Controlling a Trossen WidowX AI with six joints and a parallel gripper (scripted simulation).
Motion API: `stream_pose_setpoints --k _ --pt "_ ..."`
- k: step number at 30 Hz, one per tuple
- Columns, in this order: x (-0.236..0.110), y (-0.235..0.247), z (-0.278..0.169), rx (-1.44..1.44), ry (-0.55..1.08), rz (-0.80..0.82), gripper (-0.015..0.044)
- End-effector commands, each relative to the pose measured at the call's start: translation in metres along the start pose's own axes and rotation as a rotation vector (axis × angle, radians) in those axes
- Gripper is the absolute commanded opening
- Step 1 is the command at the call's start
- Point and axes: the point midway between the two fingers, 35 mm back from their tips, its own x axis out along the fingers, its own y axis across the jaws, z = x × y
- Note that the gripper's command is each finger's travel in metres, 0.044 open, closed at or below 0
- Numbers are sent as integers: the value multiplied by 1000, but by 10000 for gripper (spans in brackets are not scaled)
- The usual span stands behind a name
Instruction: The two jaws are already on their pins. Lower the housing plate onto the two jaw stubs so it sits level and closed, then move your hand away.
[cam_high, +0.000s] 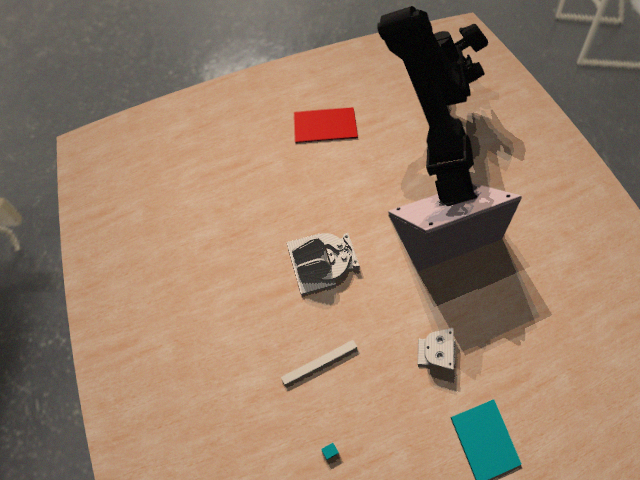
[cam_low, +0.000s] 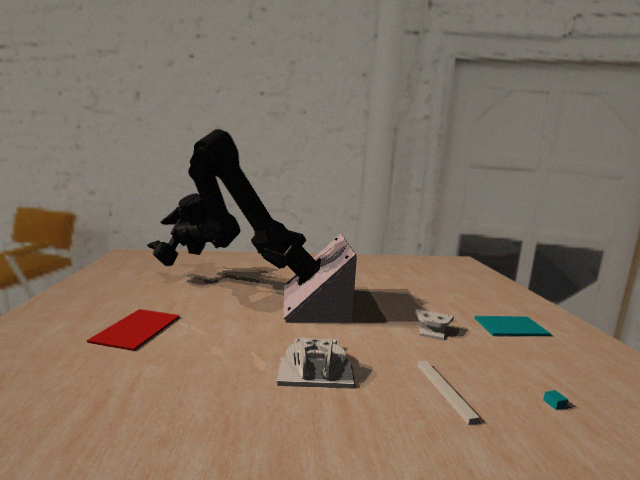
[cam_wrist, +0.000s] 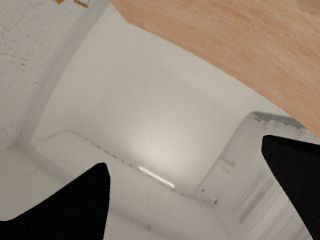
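The pale base (cam_high: 311, 285) (cam_low: 316, 383) lies flat near the middle of the table. The two jaws stand on it side by side with a gap between them, partly in dark shadow in the top view. The housing plate (cam_high: 446, 349) (cam_low: 434, 316), a small pale piece with a rounded edge and two round holes, is apart from the base, between the wedge mount and the teal mat, with its holed face up. My gripper (cam_high: 476, 54) (cam_low: 159, 232) (cam_wrist: 188, 159) is open and empty, raised above the table's far side, away from both pieces. The fit of the jaws on their pins is too small to tell.
A pinkish wedge mount (cam_high: 460, 245) (cam_low: 330, 299) carries the arm. A red mat (cam_high: 325, 125) (cam_low: 135, 329) lies on one side, a teal mat (cam_high: 485, 439) (cam_low: 511, 326) on the other. A cream bar (cam_high: 320, 363) (cam_low: 447, 391) and a teal block (cam_high: 330, 451) (cam_low: 555, 399) also lie on the table.
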Motion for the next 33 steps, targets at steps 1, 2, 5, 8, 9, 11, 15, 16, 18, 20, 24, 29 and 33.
stream_pose_setpoints --k 1,2,5,8,9,11,15,16,18,20,24,29,33 --pt "0 0 0 0 0 0 426" --pt "0 0 0 0 -1 -1 440" --pt "0 -5 3 -8 -11 -15 440" --pt "0 -14 10 -23 -33 -44 440" --pt "0 -17 12 -29 -41 -56 440" --pt "1 -24 13 -36 -46 -77 440" --pt "7 -39 3 -32 -22 -115 440" --pt "8 -43 0 -31 -16 -124 440" --pt "11 -50 -5 -29 -4 -143 440" --pt "13 -58 -10 -27 9 -161 440" --pt "17 -73 -22 -22 34 -198 440" --pt "20 -91 -38 -15 68 -243 440" --pt "21 -107 -50 -11 94 -282 440"
